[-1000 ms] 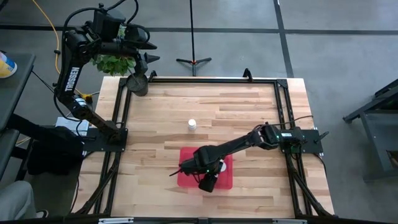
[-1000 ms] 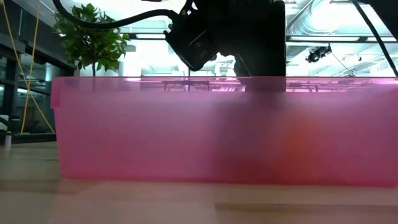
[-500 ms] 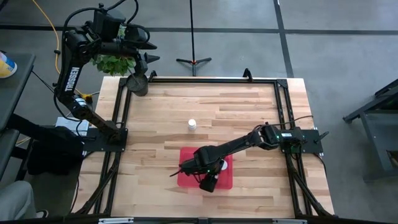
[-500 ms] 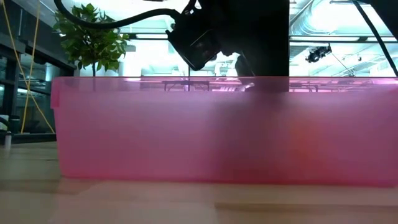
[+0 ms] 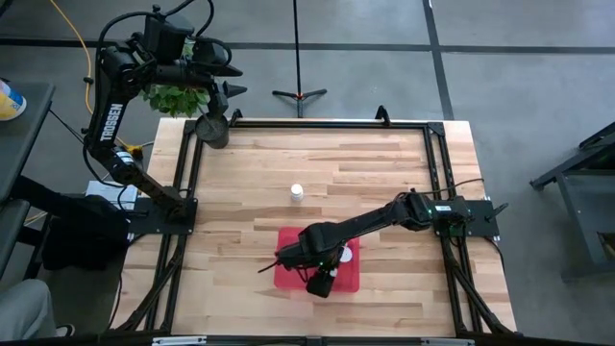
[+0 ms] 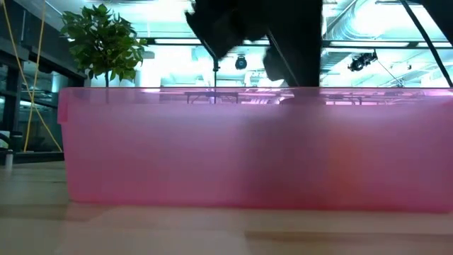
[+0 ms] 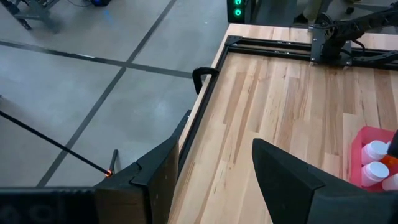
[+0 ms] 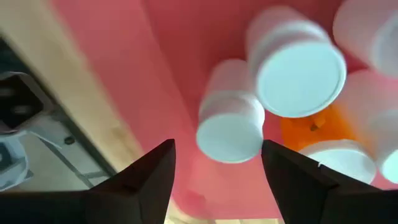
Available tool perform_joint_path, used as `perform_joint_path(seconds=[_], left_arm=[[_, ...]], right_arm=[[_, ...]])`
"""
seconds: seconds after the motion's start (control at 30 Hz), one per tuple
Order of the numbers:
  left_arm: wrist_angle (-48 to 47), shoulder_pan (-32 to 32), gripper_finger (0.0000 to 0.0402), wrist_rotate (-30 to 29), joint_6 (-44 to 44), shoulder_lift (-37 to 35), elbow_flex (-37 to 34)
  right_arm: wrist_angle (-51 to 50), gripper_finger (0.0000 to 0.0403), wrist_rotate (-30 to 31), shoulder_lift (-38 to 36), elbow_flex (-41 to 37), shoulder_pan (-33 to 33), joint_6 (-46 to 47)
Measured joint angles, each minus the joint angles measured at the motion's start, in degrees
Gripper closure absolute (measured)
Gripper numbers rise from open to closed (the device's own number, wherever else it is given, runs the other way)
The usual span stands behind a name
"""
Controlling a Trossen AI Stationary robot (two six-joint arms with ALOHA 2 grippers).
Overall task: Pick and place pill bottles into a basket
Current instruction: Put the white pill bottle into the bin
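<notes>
The red tray (image 5: pixel 290 261) lies near the table's front edge; its pink wall (image 6: pixel 248 149) fills the low view. Several white pill bottles lie inside it, among them one (image 8: pixel 231 124) right beyond my right gripper's fingertips and one (image 8: pixel 300 70) beside it. One more bottle (image 5: pixel 296 193) stands upright on the table, farther back than the tray. My right gripper (image 8: pixel 217 144) is open and empty, pointing down over the tray (image 5: pixel 320 279). My left gripper (image 5: pixel 231 82) is open and empty, raised over the table's far left corner.
A small dark pot (image 5: pixel 213 130) with a green plant (image 5: pixel 175 96) stands at the far left corner. Black rails (image 5: pixel 307 123) run along the table's edges. An orange thing (image 8: pixel 311 127) lies among the bottles in the tray. Bare wood (image 5: pixel 384 163) lies behind the tray.
My right gripper has gone up a little over the tray; the low view shows its dark body higher above the tray's rim than before. The bottles and the tray have kept still.
</notes>
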Motion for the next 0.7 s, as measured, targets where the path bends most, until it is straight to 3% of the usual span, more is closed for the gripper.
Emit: perform_joint_path(seconds=[0.17, 0.27, 0.7], left_arm=[[0.0, 0.0, 0.0165, 0.0, 0.0, 0.0, 0.0], [0.0, 0.0, 0.0165, 0.0, 0.0, 0.0, 0.0], [0.2, 0.0, 0.0165, 1.2, 0.0, 0.0, 0.0]], right_arm=[[-0.5, 0.0178, 2.7, -0.1, 7.7, 0.0, -1.1], [3.4, 0.0178, 3.7, -3.0, 5.8, -0.1, -0.9], [4.0, 0.0176, 18.0, -6.7, 7.7, -0.9, -6.4]])
